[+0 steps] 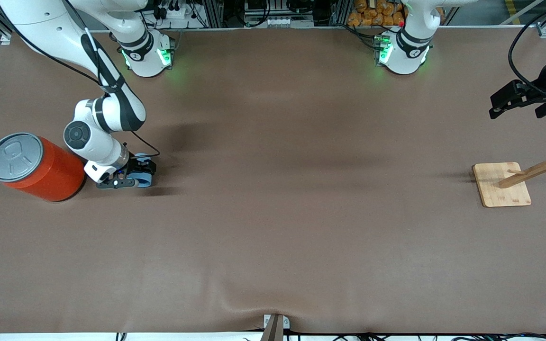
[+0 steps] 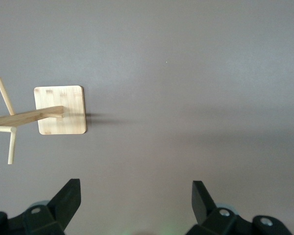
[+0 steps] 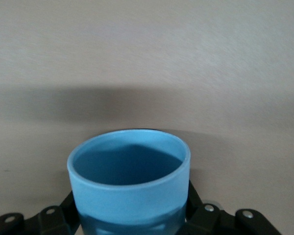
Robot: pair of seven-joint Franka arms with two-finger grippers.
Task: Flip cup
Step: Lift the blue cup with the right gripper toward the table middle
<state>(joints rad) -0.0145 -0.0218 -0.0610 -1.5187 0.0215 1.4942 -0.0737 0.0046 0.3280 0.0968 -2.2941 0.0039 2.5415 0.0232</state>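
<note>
- Front view: one cup (image 1: pixel 143 179) sits low at the right arm's end of the counter (image 1: pixel 273 213), mostly hidden by the right gripper (image 1: pixel 133 176), whose fingers close on it. One orange can (image 1: pixel 36 166) stands just beside the gripper. One wooden rack (image 1: pixel 522 177), partly cut off at the edge, stands at the left arm's end; the left gripper (image 1: pixel 495 106) waits over the counter near it.
- Left wrist view: the left gripper (image 2: pixel 136 198) has its two fingers (image 2: pixel 68 196) spread wide, holding nothing; one rack (image 2: pixel 49 115), its pegs cut off.
- Right wrist view: the cup (image 3: pixel 130 181) is gripped between two fingers (image 3: pixel 63 213), its base hidden, its open mouth showing.
</note>
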